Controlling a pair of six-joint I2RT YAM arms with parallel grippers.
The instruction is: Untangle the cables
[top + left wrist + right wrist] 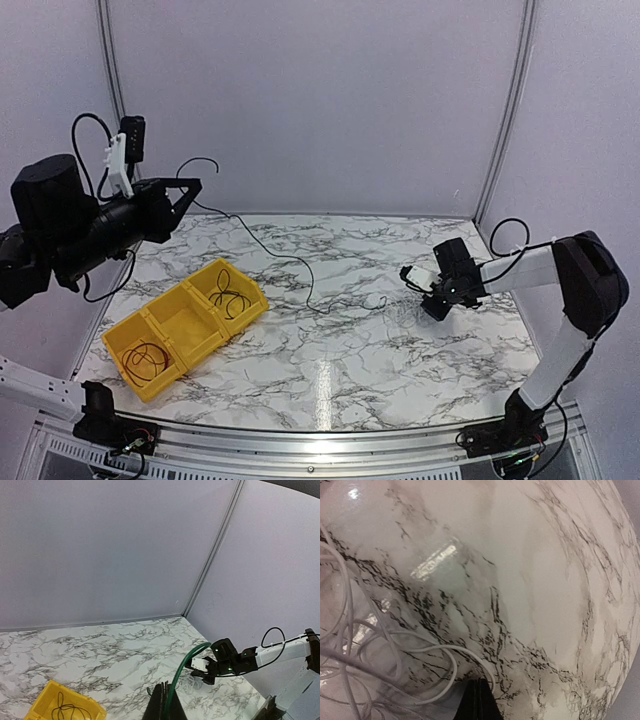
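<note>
While the left gripper (190,187) hangs high over the left side, its fingers pinched on a thin green cable (270,255), that strand drops in a slack, wavy line across the glossy grey-veined marble table (400,380) toward the middle. Near the right side, pale, limp white cables (395,650) lie on the marble in loose, overlapping loops, just beside the low right gripper (432,300). Its dark fingers (480,700) look pressed together, though I cannot tell whether a strand is caught between them. At the left, a yellow plastic bin (215,345) has three compartments: a black loop (232,293) in the far one, a black coil (148,360) in the near one.
</note>
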